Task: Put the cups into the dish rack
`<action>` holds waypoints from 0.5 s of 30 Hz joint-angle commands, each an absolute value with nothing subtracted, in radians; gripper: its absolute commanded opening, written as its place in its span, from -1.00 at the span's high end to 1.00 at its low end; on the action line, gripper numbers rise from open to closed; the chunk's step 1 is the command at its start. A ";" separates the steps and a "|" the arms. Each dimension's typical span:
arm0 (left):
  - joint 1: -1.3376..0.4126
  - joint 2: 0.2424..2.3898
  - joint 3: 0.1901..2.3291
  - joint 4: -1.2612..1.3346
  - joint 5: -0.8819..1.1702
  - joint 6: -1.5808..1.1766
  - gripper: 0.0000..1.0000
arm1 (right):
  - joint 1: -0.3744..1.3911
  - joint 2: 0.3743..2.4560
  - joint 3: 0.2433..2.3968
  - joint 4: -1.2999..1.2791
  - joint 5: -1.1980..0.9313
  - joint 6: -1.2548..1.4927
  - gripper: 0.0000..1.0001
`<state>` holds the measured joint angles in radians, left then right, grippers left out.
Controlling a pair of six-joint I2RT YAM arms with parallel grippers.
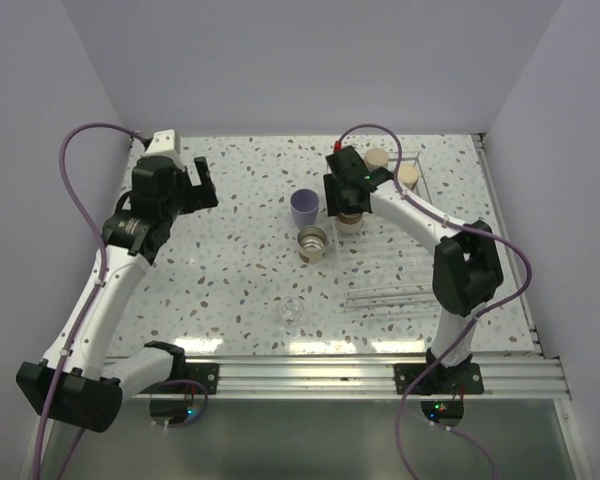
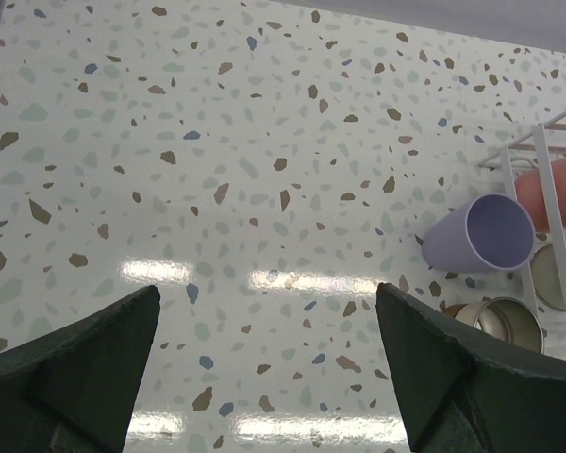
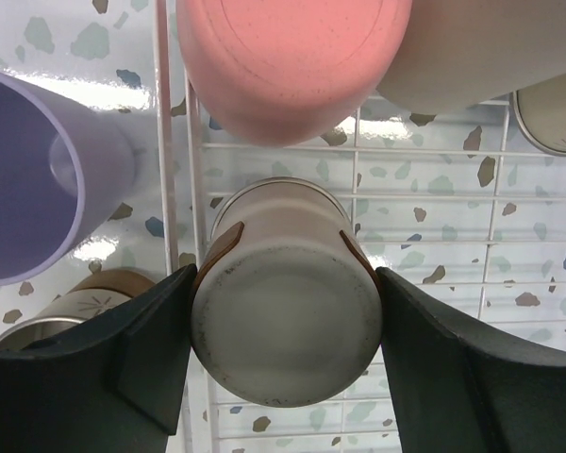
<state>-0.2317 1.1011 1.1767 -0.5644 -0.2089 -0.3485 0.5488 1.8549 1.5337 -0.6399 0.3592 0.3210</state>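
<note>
My right gripper is shut on a short beige cup held bottom-up over the left edge of the dish rack. In the rack beyond it, a pink cup and a tan cup stand upside down. A lavender cup and a beige cup with a shiny inside stand on the table left of the rack. My left gripper hangs open over bare table at the left, its jaws empty. It sees the lavender cup to the right.
One more beige cup sits at the rack's far end. A small clear object lies near the front edge. White walls close in the table on three sides.
</note>
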 commanded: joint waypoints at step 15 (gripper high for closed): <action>-0.256 1.186 1.164 -0.431 0.106 -0.365 -0.89 | 0.555 1.467 1.486 -0.709 0.325 0.299 -0.96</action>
